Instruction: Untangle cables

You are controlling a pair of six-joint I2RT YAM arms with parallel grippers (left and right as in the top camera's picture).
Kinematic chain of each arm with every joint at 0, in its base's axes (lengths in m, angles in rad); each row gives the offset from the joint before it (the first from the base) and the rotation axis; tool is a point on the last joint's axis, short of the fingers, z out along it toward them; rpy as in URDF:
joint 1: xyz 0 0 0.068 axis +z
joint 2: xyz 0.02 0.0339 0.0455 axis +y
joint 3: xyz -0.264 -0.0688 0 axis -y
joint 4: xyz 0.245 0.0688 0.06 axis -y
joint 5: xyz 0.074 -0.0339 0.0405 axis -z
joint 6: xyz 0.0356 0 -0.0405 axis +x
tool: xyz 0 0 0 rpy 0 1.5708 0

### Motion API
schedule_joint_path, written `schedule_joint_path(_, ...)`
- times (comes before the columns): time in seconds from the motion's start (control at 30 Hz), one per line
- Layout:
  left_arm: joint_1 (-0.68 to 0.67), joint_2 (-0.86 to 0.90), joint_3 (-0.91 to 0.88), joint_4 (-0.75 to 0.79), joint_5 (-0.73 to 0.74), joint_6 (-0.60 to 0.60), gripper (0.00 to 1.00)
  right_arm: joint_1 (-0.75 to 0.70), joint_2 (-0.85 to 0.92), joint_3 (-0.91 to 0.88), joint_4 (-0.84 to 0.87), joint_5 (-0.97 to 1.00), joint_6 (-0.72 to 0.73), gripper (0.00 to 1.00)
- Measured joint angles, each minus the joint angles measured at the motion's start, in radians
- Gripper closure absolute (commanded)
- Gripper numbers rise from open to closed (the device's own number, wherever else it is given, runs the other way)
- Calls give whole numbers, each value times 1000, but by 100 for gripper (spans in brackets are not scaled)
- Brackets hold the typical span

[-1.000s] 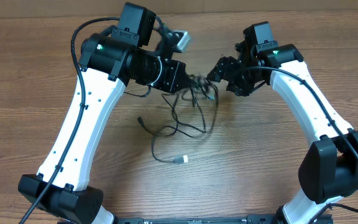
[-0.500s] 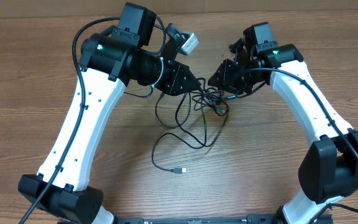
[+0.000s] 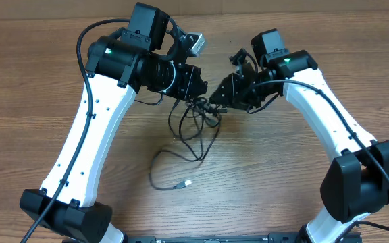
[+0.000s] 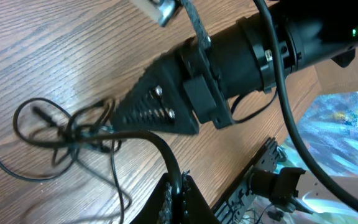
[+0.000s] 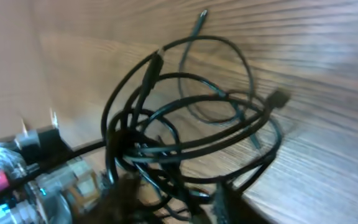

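The cables [image 4: 79,132], knotted toward the counter's [image 3: 282,182] far edge, lie at the tips of the right fingers [image 4: 129,112] (opening indiscernible), nearer than the left fingers [image 4: 166,194], clamped on one strand.

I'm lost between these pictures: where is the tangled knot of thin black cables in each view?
Overhead: the knot of thin black cables sits at upper centre.
Left wrist: it lies left of centre.
Right wrist: it fills the middle, blurred.
Shared landmark: the wood-grain table beneath it.

Left arm [image 3: 100,115] and right arm [image 3: 329,115] flank the cables [image 3: 203,110] (1 strand trails across otherwise open table [image 3: 269,189]).
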Motion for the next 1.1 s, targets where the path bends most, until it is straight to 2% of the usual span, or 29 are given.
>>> schedule_joint_path(0.23,0,0,0,-1,-8,0,96,1,0,0,3,-14,-28,52)
schedule_joint_path(0.3,0,0,0,-3,-12,0,96,1,0,0,3,-17,-39,55)
schedule_joint_path(0.4,0,0,0,-4,-15,0,96,1,0,0,4,-21,-49,63)
schedule_joint_path(0.43,0,0,0,-4,-15,-3,96,1,0,0,4,-21,-51,70)
schedule_joint_path(0.5,0,0,0,-4,-5,-11,96,4,0,0,3,-20,-53,76)
schedule_joint_path(0.7,0,0,0,-4,22,-26,96,7,0,0,-3,-8,-65,85)
schedule_joint_path(0.8,0,0,0,-5,24,-26,96,7,0,0,-8,8,-68,96)
schedule_joint_path(0.97,0,0,0,-7,22,-26,96,7,0,0,-10,30,-66,96)
schedule_joint_path(1.1,0,0,0,-43,-66,-43,96,7,0,0,-9,36,-42,96)
